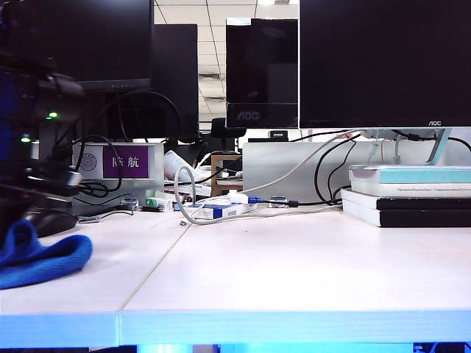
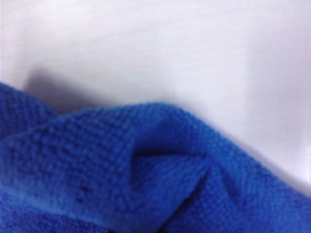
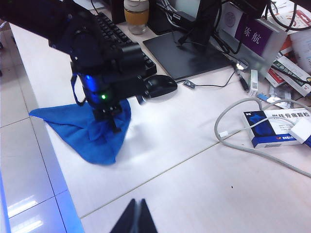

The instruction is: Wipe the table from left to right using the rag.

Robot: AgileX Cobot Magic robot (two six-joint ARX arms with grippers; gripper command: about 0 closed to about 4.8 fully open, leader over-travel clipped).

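The bright blue rag [image 3: 92, 131] lies bunched at the left end of the white table [image 3: 194, 160], by its front edge. In the right wrist view my left gripper [image 3: 111, 122] points down into the rag, and the cloth rises in a peak around its shut fingers. Blue folds of the rag [image 2: 146, 179] fill the left wrist view and hide the fingers, with bare table [image 2: 194, 58] beyond. From the exterior view the rag [image 1: 37, 257] sits at the far left under the dark left arm [image 1: 29, 147]. My right gripper [image 3: 137, 208] hangs shut and empty over the table's middle.
A black mouse [image 3: 160, 85] and a keyboard [image 3: 116, 34] lie just behind the rag. A grey cable [image 3: 233, 126] and a blue-white box [image 3: 272, 128] lie farther right. Stacked books [image 1: 412, 195] and monitors [image 1: 383, 59] stand at the back. The panel seam [image 3: 160, 172] runs right of the rag.
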